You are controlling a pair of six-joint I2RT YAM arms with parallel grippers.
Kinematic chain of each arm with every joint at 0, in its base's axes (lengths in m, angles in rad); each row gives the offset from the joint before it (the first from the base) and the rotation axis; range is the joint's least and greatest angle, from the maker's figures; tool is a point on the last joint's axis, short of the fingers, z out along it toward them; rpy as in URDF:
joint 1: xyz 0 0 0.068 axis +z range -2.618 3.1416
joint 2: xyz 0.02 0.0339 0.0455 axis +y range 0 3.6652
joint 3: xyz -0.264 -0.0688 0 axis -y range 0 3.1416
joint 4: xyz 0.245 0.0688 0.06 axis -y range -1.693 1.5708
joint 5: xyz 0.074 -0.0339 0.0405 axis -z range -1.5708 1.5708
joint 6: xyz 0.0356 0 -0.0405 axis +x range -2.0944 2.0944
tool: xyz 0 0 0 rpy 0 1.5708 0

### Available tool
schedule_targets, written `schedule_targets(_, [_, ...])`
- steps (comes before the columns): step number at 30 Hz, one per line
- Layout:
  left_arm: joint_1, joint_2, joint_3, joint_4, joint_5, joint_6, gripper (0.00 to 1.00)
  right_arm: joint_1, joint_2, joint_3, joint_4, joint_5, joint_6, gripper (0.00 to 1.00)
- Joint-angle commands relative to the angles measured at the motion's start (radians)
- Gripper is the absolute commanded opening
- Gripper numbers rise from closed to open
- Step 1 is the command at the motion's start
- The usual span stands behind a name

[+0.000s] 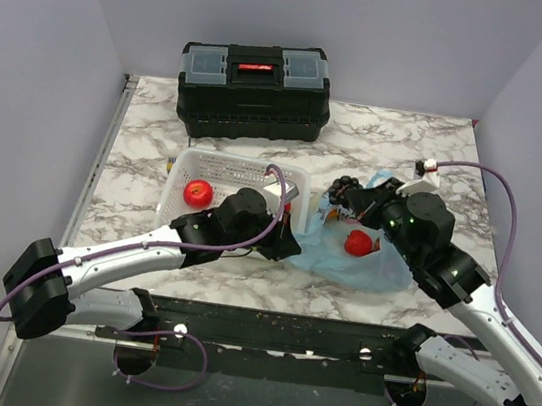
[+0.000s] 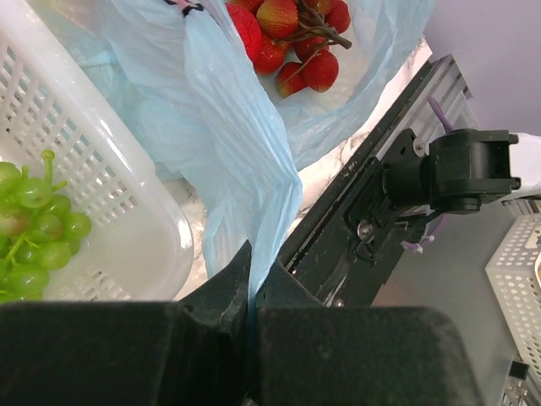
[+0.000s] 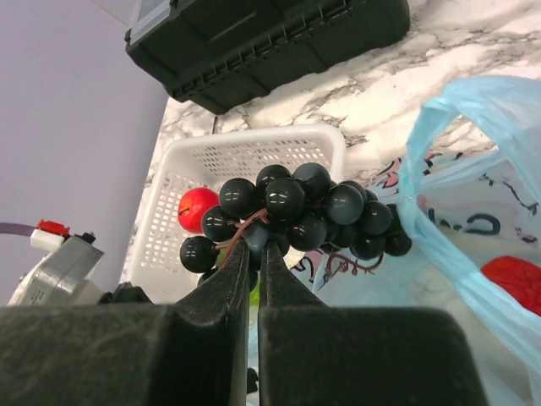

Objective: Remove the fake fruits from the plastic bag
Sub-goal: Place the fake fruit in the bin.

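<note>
The right gripper (image 3: 255,254) has its fingers pressed together on the brown stem of the dark grape bunch (image 3: 296,211); the bunch sits on top of the fingertips and spreads to either side of them. In the top view this gripper (image 1: 345,195) is at the far edge of the bag (image 1: 374,263), just right of the basket (image 1: 240,170). The left gripper (image 2: 251,283) has its fingers closed on a fold of the bag (image 2: 228,144), pinching the thin light-blue film, which rises in a taut pleat from the fingertips. In the top view the left gripper (image 1: 283,243) is at the left edge of the bag, beside the near right corner of the basket. The bag lies on the marble table (image 1: 411,142), right of centre, with its mouth toward the basket. Inside it, the red berries (image 2: 292,42) lie in a cluster on their stems; from above they show as a red patch (image 1: 358,243) through the film. The white mesh basket touches the left side of the bag. It holds the red apple (image 1: 198,193) in its left half and the green grapes (image 2: 34,228) against its wall. A black toolbox (image 1: 253,94) stands at the far edge of the table, well apart from both grippers.
</note>
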Motion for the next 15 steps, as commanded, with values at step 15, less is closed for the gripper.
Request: schedule_targets(15, [-0.004, -0.037, -0.027, 0.013, 0.013, -0.024, 0.0, -0.005, 0.45, 0.273, 0.251, -0.362, -0.019, 0.01])
